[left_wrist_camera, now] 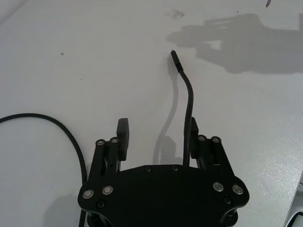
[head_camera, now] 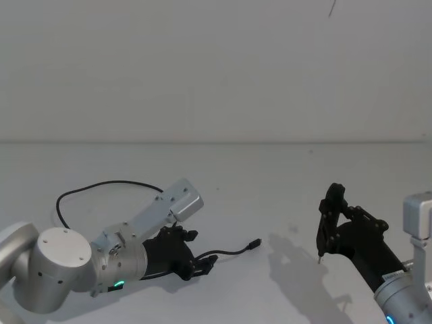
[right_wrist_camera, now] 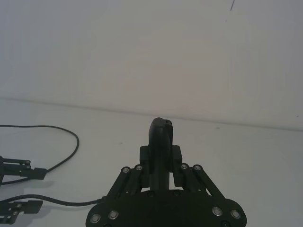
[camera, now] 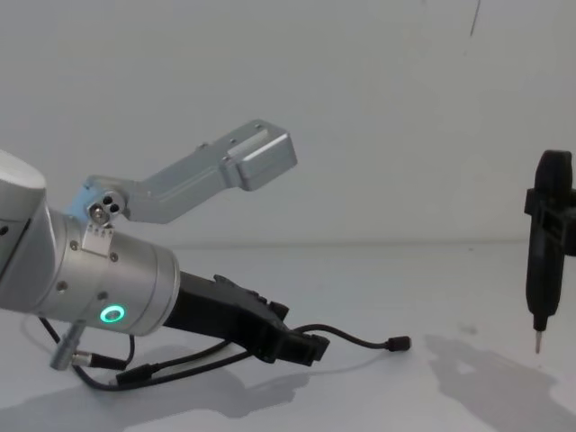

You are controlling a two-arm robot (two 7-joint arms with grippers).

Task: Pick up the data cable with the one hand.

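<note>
I had the left hand point(left_wrist_camera: 158, 127) low on the surface point(left_wrist_camera: 71, 71), spread wide, with the data cable point(left_wrist_camera: 188, 99) lying between its fingers, just beside one. The right hand point(right_wrist_camera: 162, 153) hung well apart, clamping a pen-shaped tool point(right_wrist_camera: 161, 130).

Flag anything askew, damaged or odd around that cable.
Nothing is damaged or spilled. One oddity: the data cable runs off-centre through the open left gripper, hugging one finger, and its plug end appears raised off the table. The right gripper holds a pen-shaped tool, apart.
</note>
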